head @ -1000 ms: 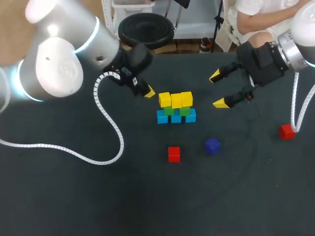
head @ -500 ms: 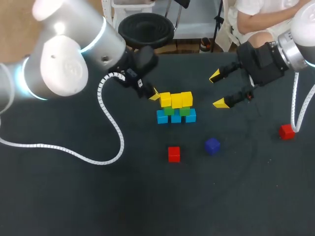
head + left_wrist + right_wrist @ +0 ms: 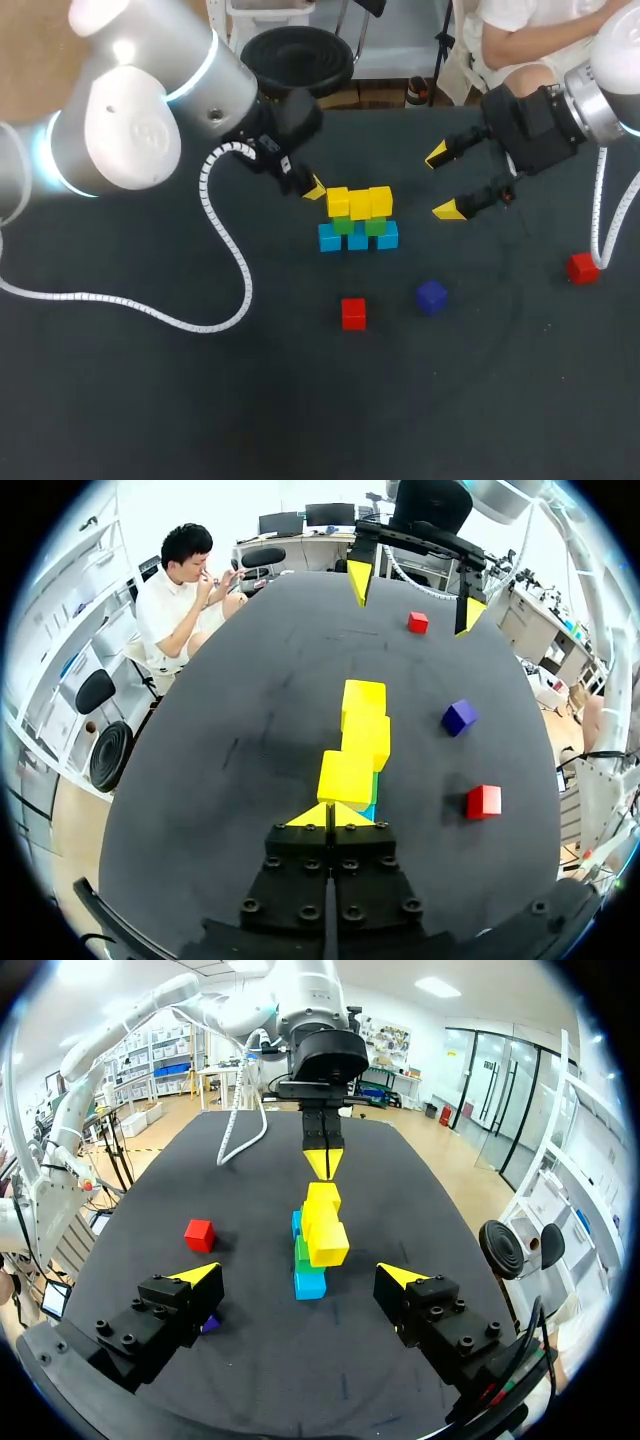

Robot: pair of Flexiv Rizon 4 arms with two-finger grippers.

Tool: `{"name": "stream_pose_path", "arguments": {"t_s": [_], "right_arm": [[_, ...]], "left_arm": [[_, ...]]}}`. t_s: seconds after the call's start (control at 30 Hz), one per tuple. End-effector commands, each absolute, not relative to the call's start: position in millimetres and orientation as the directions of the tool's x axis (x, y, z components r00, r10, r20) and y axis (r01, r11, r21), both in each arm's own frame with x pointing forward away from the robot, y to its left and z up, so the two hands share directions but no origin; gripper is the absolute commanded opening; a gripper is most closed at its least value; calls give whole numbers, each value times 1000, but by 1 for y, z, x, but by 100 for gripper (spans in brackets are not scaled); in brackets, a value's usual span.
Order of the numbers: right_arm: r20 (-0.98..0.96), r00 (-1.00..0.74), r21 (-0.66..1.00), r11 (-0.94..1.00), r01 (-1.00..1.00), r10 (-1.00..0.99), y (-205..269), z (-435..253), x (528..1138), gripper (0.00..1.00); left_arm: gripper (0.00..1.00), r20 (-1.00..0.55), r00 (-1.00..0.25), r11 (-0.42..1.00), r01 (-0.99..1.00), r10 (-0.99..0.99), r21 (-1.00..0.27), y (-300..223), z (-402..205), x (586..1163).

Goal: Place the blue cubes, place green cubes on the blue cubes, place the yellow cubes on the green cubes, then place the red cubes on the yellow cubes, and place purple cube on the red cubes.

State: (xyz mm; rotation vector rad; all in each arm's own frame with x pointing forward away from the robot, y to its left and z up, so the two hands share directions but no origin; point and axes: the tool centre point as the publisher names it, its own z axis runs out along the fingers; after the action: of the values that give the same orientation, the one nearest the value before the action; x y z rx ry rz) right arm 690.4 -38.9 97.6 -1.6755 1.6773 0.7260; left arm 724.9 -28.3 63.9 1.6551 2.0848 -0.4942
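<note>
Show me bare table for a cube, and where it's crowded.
Free: robot-side of the middle red cube; between purple cube and right red cube. Crowded: the stack, flanked by left tool and right tool.

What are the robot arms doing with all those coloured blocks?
They are building a little tower. Blue cubes sit on the table, green cubes sit on them, and yellow cubes are on top. The left arm has its jaws shut, with the tips right beside the end yellow cube. The right arm holds its jaws open and empty on the tower's other side. Two red cubes and the purple cube lie loose on the table, not yet stacked.
</note>
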Motion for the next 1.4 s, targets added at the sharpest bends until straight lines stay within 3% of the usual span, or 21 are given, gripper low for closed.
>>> {"name": "stream_pose_path", "arguments": {"t_s": [0.03, 0.1, 0.13, 0.17, 0.23, 0.27, 0.53, 1.17, 1.4], "right_arm": [[-771, 30, -63, 30, -998, -636, -39, 97, 690, 100], [-771, 30, -63, 30, -998, -636, -39, 97, 690, 100], [-771, 30, -63, 30, -998, -636, -39, 97, 690, 100], [-771, 30, -63, 30, -998, -636, -39, 97, 690, 100], [-771, 30, -63, 30, -998, -636, -39, 97, 690, 100], [-771, 30, -63, 30, -998, -636, -39, 97, 690, 100], [-771, 30, -63, 30, -998, -636, -39, 97, 690, 100], [-771, 30, -63, 30, -998, -636, -39, 97, 690, 100], [-771, 30, -63, 30, -998, -636, -39, 97, 690, 100]], "left_arm": [[0, -542, -206, 245, 970, 815, 0, -21, 69, 722], [0, -556, -209, 255, 967, 804, 5, -19, 73, 722], [24, -565, -204, 254, 967, 800, 11, -18, 75, 722], [40, -573, -203, 255, 967, 794, 12, -18, 79, 721], [89, -594, -180, 246, 969, 784, 31, -18, 88, 717], [100, -598, -175, 244, 969, 782, 35, -18, 91, 715], [100, -626, -73, 170, 981, 777, 98, -22, 121, 695], [100, -648, -133, 216, 975, 750, 50, -8, 132, 674], [100, -653, -101, 188, 980, 750, 64, 0, 141, 659]]}}
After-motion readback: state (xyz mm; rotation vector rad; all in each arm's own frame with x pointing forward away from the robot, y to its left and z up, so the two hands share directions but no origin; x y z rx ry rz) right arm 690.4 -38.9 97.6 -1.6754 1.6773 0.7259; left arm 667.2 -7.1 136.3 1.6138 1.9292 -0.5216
